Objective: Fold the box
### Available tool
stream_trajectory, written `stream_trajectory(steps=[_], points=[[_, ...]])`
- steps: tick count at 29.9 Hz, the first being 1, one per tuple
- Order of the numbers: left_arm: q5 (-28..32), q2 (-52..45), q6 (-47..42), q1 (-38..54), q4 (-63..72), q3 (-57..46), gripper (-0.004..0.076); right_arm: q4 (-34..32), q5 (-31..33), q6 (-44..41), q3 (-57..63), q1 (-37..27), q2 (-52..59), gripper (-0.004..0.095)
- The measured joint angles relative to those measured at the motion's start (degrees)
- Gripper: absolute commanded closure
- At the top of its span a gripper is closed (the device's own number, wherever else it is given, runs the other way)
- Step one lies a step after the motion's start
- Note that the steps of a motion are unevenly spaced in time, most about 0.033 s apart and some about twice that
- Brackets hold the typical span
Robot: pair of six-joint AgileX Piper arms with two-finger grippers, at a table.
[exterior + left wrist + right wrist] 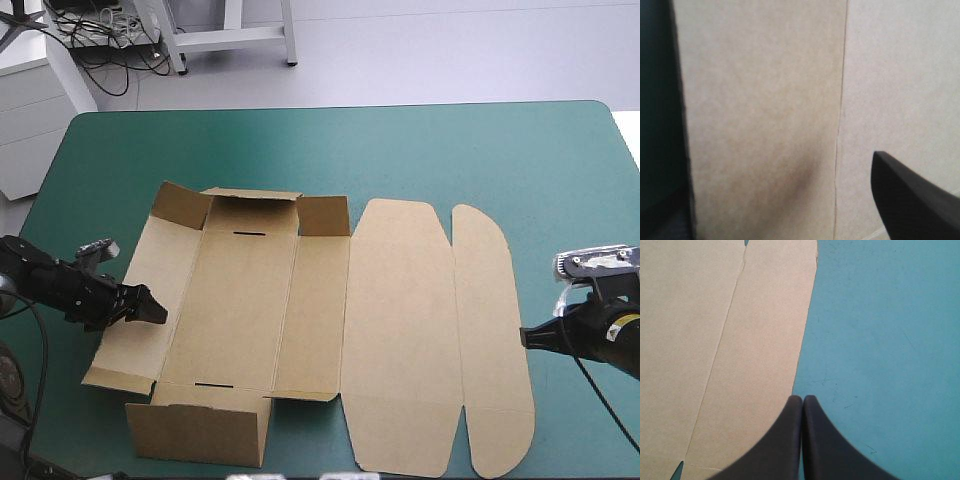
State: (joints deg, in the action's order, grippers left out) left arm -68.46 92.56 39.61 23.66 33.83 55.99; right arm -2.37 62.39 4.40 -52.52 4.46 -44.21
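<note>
High view: one brown box [320,300] lies opened out on the teal-green tabletop [400,150]. It shows two slits [250,235]. Its near-left wall and far flaps are raised, and there is open room beyond its far and right edges. The left tool [150,308] is at its left panel, the right tool [524,338] at its rounded right edge.

Left wrist view: one black finger [910,200] stands off to the side over the board, so the tool is set wide.

Right wrist view: the fingers meet in a point at the box's edge.

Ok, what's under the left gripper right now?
The left gripper hangs over the box's left side panel. Whatever lies beneath that panel is hidden by the board.
</note>
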Motion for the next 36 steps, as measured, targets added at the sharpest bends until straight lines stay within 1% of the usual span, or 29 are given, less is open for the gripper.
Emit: stream_trajectory(steps=[5,12,22,30,34,35,36], points=[[0.00,0.02,0.00,0.00,0.77,-0.06,0.0213,0.00,0.00,0.00,0.00,0.00,0.00,0.0928],[0.00,0.02,0.00,0.00,2.23,-0.06,0.0277,0.00,0.00,0.00,0.00,0.00,0.00,0.0928],[0.00,0.02,0.06,0.00,4.14,-0.11,0.0327,0.00,0.00,0.00,0.00,0.00,0.00,0.0928],[0.05,0.07,0.01,0.00,3.12,-0.11,0.0496,0.00,0.00,0.00,0.00,0.00,0.00,0.0928],[0.05,0.07,0.01,0.00,1.46,-0.11,0.0545,0.00,0.00,0.00,0.00,0.00,0.00,0.0928],[0.05,0.07,0.01,0.00,1.26,-0.11,0.0568,0.00,0.00,0.00,0.00,0.00,0.00,0.0928],[0.05,0.07,0.01,0.00,1.14,-0.11,0.0607,0.00,0.00,0.00,0.00,0.00,0.00,0.0928]])
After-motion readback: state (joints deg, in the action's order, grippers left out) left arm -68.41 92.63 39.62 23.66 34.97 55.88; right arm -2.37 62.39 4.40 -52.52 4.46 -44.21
